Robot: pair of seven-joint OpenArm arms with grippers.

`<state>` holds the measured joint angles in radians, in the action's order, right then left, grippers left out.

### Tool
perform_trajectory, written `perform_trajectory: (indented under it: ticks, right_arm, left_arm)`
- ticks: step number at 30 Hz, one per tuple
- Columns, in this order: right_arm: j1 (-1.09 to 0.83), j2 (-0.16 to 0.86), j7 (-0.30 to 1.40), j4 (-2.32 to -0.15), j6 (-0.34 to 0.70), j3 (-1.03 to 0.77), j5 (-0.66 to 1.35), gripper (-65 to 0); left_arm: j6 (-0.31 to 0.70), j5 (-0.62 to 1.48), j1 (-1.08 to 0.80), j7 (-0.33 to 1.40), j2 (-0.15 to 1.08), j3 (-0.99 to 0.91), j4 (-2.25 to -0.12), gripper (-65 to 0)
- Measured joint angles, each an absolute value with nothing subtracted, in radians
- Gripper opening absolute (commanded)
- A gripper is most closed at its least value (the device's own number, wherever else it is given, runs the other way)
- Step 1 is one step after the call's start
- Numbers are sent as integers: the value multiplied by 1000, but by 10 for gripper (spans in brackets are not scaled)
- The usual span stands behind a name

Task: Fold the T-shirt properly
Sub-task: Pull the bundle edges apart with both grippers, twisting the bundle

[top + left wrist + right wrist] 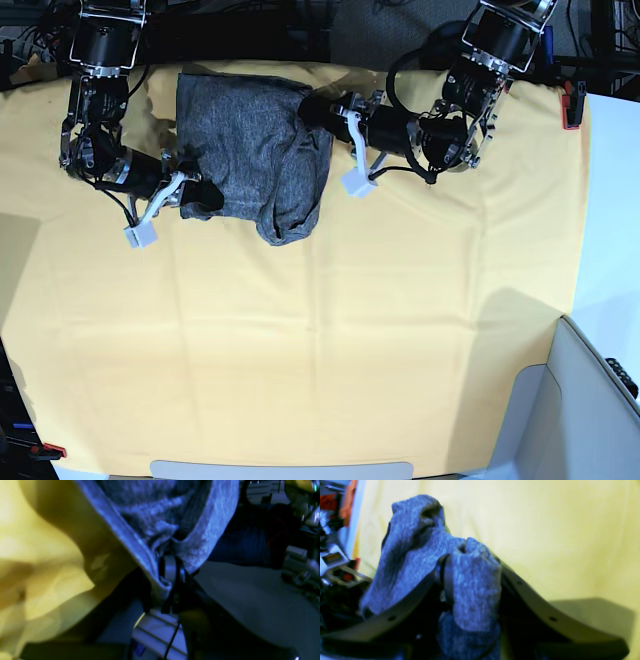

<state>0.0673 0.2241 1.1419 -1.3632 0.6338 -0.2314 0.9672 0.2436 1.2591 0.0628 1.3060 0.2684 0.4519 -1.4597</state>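
The dark grey T-shirt (240, 140) lies bunched at the far middle of the yellow cloth (320, 330), its right side rolled into a thick fold that hangs toward the near side. My left gripper (318, 108) is at the shirt's upper right edge. In the left wrist view the left gripper (172, 580) is shut on a hem of the T-shirt (160, 512). My right gripper (205, 195) is at the shirt's lower left edge. In the right wrist view the right gripper (470, 572) is shut on the T-shirt (407, 555), which drapes over its fingers.
The yellow cloth (557, 530) covers the whole table. A red clamp (570, 105) sits at the right edge and another (45, 450) at the near left corner. A pale bin (590, 400) stands off the near right corner. Cables and gear line the far edge.
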Motion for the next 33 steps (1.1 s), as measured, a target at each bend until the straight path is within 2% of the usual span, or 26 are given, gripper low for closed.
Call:
perform_trajectory:
  ticks: [4, 8, 21, 28, 33]
  right_arm:
    - [-2, 241, 1132, -1507, 494, -252, 946, -497]
    - [-22, 243, 1105, -1607, 430, -251, 956, -497]
    - [-83, 207, 1102, -1622, 418, -253, 949, -497]
    - [-85, 208, 1102, -1622, 418, -252, 952, -497]
    - [-73, 204, 1103, -1621, 419, -252, 859, -497]
  left_arm:
    - [239, 1236, 67, 1332, 261, 374, -1451, -647]
    - [239, 1224, 129, 1339, 270, 353, -1444, -647]
    - [240, 1227, 315, 1335, 261, 358, -1311, -647]
    - [241, 1235, 293, 1341, 281, 361, -1311, -647]
    - [240, 1227, 222, 1368, 303, 353, -1403, -646]
